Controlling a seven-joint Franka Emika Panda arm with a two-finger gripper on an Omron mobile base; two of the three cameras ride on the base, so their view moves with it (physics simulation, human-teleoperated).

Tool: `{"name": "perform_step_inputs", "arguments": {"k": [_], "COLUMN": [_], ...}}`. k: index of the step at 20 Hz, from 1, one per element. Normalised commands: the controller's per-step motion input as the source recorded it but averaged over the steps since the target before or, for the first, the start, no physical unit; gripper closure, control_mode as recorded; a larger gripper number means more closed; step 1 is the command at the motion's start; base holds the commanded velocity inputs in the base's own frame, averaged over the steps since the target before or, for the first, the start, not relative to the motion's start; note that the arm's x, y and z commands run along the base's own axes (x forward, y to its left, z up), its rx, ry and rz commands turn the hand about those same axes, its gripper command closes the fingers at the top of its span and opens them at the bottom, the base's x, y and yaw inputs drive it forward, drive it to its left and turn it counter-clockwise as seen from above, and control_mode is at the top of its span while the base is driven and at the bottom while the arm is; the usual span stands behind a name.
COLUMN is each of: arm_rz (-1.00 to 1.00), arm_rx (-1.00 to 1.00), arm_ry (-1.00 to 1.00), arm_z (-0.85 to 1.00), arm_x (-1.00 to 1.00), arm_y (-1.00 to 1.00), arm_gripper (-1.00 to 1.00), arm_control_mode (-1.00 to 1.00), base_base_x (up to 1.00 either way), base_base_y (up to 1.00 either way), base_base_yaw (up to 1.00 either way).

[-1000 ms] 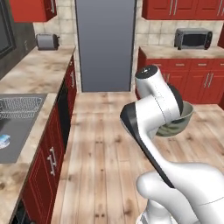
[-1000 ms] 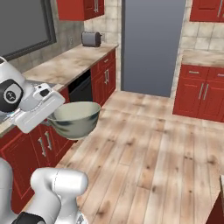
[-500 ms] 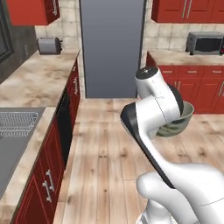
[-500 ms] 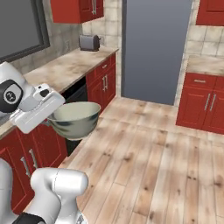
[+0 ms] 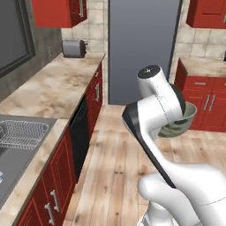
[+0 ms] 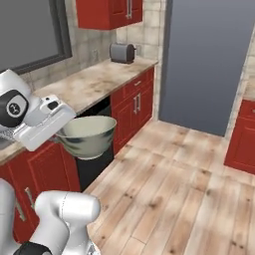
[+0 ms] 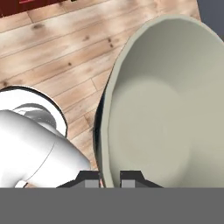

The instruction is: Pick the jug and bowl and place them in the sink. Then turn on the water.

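Claw [image 7: 109, 178] pinched rim of round grey-green ceramic bowl [image 7: 166, 100], centre frame. You needed level carry toward dark grey sink [image 5: 11, 165], lower left.

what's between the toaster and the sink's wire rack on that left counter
Bare beige counter, seen in the left base view: nothing stands between the toaster and the sink's wire rack.

Round glossy grey-green ceramic bowl [image 6: 85, 136] with pale cream inside [image 7: 168, 100]: upright, mouth up, suspended above the wooden floor. Dark grey recessed sink [image 5: 11, 161] with wire rack sits in the counter, well apart.
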Motion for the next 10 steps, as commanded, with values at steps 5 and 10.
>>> {"name": "perform_step_inputs", "arguments": {"k": [5, 10], "arm_rz": [0.00, 0.00], "arm_rx": [0.00, 0.00], "arm_ry": [0.00, 0.00], "arm_z": [0.00, 0.00], "arm_x": [0.00, 0.00], "arm_y": [0.00, 0.00], "arm_gripper": [1.00, 1.00], "arm_control_mode": [1.00, 1.00], "base_base_x": [0.55, 0.33], "base_base_y": [-0.17, -0.14], "base_base_yaw": [0.67, 0.79]}}
